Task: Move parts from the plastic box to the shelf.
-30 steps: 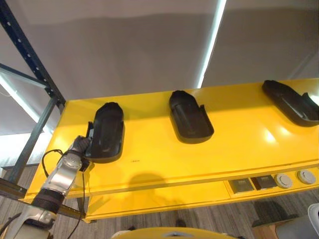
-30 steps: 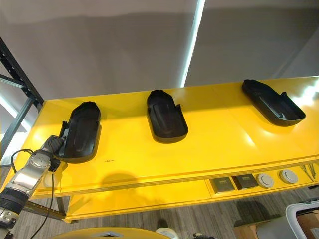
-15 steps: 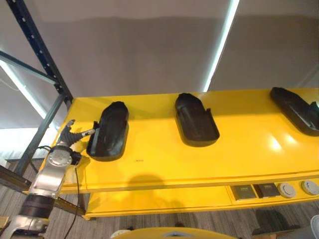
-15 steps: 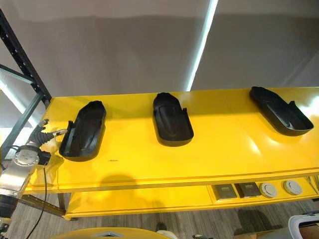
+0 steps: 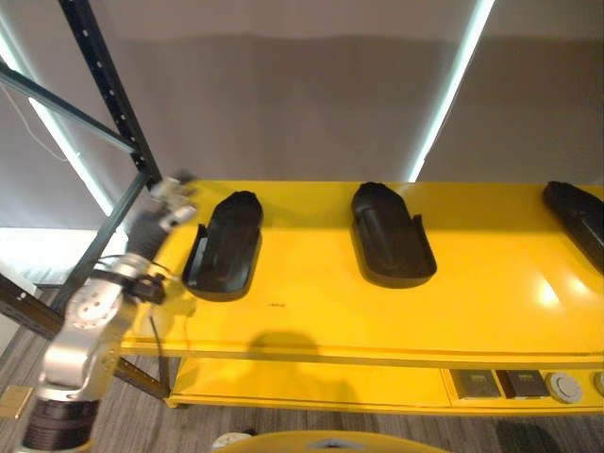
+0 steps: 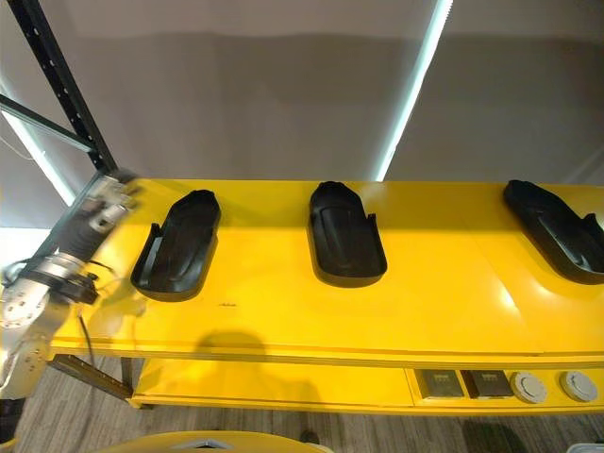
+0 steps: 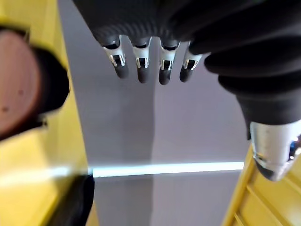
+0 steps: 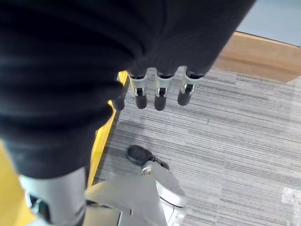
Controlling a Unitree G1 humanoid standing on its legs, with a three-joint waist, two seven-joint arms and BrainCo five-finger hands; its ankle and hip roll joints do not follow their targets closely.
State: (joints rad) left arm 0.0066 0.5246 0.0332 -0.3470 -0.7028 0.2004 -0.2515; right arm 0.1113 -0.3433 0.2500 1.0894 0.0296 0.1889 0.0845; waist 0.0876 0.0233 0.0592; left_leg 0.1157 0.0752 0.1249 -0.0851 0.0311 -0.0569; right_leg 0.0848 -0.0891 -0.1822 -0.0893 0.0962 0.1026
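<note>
Three black moulded parts lie on the yellow shelf [image 5: 311, 311]: a left part [image 5: 226, 247], a middle part [image 5: 389, 236] and a right part [image 6: 557, 231]. My left hand [image 5: 159, 212] hovers at the shelf's left end, just left of the left part and apart from it. Its fingers [image 7: 142, 68] are straight and hold nothing. My right hand [image 8: 159, 92] hangs low over the grey floor, its fingers relaxed and holding nothing.
A dark metal upright [image 5: 111, 99] of the rack stands behind the shelf's left end, close to my left hand. On the lower level sit small square boxes [image 6: 477, 382] and round pieces [image 6: 552, 385]. A wooden board [image 8: 263, 56] lies on the floor.
My left hand has let go of the left part's near edge, opened, and lifted up and away toward the shelf's left rear. The camera has also shifted.
</note>
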